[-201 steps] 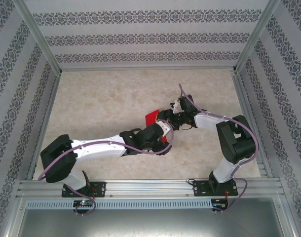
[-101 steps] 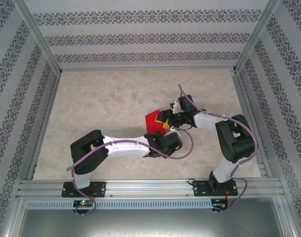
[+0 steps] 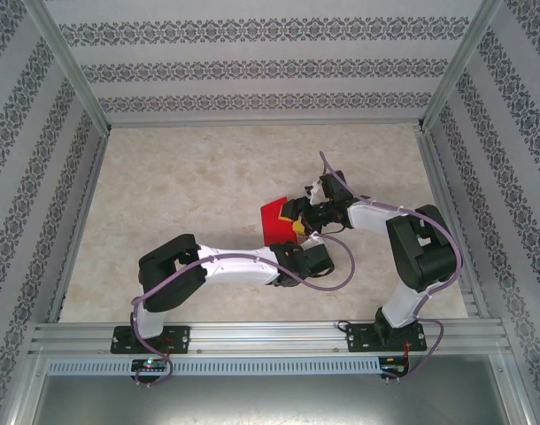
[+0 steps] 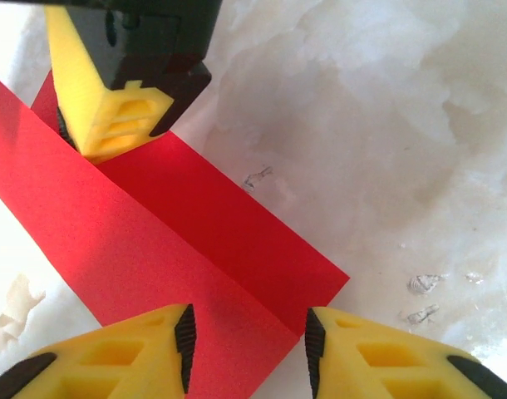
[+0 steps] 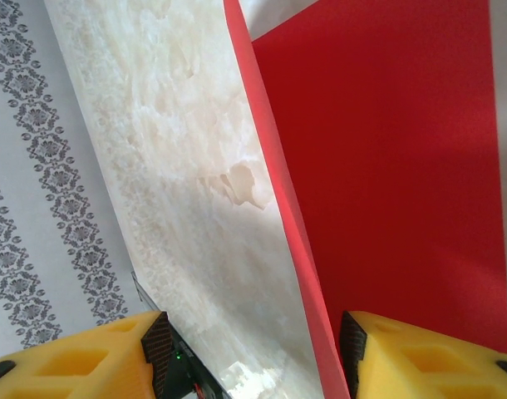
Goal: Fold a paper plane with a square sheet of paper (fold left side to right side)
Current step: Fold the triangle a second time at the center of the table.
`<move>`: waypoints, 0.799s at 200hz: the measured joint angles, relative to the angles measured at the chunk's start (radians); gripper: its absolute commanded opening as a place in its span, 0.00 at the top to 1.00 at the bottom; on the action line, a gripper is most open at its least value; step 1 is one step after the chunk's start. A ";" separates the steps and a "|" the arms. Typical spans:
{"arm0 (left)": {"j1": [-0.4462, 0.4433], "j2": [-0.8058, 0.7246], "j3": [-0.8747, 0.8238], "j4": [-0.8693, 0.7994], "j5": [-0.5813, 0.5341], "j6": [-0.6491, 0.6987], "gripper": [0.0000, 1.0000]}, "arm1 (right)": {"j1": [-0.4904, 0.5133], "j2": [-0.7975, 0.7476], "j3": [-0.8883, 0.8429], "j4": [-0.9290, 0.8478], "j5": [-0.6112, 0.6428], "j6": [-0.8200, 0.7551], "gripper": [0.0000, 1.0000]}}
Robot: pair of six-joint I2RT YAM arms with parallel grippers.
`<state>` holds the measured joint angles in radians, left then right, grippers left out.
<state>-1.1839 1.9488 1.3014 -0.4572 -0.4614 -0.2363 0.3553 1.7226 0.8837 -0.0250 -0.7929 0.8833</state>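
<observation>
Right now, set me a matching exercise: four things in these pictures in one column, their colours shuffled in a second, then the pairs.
Things:
1 paper
2 table
3 left fingers
4 walls

Colours:
A yellow
B white with a grey pattern
C red
D marbled beige

Pairs: 1-C, 2-D, 3-A, 4-B
</observation>
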 measured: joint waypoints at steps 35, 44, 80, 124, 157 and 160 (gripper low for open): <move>0.000 0.000 0.000 0.000 0.000 -0.002 0.84 | 0.000 0.000 0.000 -0.016 0.007 -0.015 0.42; 0.000 0.000 0.000 0.000 0.000 -0.002 0.86 | 0.000 0.000 0.002 -0.020 0.008 -0.018 0.43; 0.001 -0.005 -0.005 0.001 0.004 -0.003 0.96 | 0.000 0.000 0.014 -0.040 0.012 -0.030 0.42; 0.021 -0.074 -0.070 0.023 0.051 -0.010 1.00 | -0.021 -0.021 0.019 -0.037 0.029 -0.047 0.31; 0.067 -0.163 -0.148 0.097 0.148 -0.027 1.00 | -0.082 -0.146 -0.006 -0.001 0.072 -0.056 0.25; 0.072 -0.171 -0.156 0.106 0.155 -0.030 1.00 | -0.089 -0.159 -0.010 0.004 0.075 -0.057 0.25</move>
<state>-1.1118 1.7775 1.1454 -0.3511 -0.3061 -0.2665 0.2661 1.5631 0.8734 -0.0212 -0.7181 0.8265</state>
